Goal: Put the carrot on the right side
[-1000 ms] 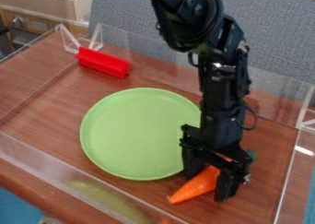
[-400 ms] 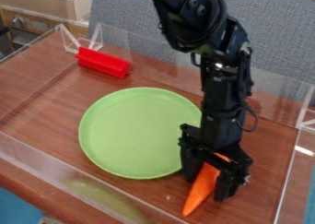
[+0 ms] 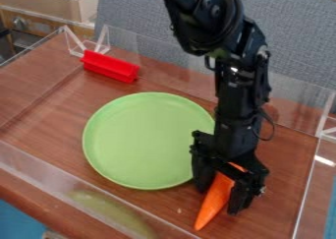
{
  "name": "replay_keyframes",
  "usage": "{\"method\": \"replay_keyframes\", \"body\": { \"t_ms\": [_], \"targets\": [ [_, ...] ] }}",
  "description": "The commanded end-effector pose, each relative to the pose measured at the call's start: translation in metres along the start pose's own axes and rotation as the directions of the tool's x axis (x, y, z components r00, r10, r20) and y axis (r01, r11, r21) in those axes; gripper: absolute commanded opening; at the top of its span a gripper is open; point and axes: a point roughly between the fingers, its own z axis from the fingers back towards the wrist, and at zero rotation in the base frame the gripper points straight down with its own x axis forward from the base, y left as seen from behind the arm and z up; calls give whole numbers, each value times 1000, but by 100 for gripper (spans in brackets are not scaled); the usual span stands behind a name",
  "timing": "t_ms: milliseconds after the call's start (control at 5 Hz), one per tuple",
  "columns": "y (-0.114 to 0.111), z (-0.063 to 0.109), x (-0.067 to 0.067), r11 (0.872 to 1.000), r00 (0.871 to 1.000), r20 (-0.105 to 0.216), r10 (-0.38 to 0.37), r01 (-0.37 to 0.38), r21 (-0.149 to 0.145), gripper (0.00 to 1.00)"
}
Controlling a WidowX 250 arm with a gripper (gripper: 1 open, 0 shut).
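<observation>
Black gripper (image 3: 229,188) points down just right of green plate (image 3: 138,142), jaws spread wide, straddling carrot (image 3: 214,207) without clamping. Carrot lies on wooden table (image 3: 39,100) off plate's right edge. Red block (image 3: 110,66) beyond plate.

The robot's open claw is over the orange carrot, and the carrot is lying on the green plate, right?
Not quite. In the camera view, the carrot lies on the wooden table, just off the green plate's right edge, not on the plate. The rest is right: the open gripper is over the carrot.
</observation>
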Motion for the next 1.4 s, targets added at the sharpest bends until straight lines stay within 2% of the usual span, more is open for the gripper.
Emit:
{"method": "replay_keyframes", "body": {
  "t_ms": [0, 200, 400, 600, 800, 1200],
  "targets": [
    [-4, 40, 1, 1000, 995, 98, 0, -3, 27, 100],
    [3, 73, -3, 999, 988, 151, 26, -32, 37, 100],
    [21, 117, -10, 995, 971, 225, 83, -95, 42, 100],
    [53, 149, -18, 982, 941, 289, 174, -188, 21, 100],
    [60, 139, 11, 980, 935, 305, 182, -198, 24, 100],
    [68, 113, 56, 979, 933, 312, 181, -199, 29, 100]
  ]
}}
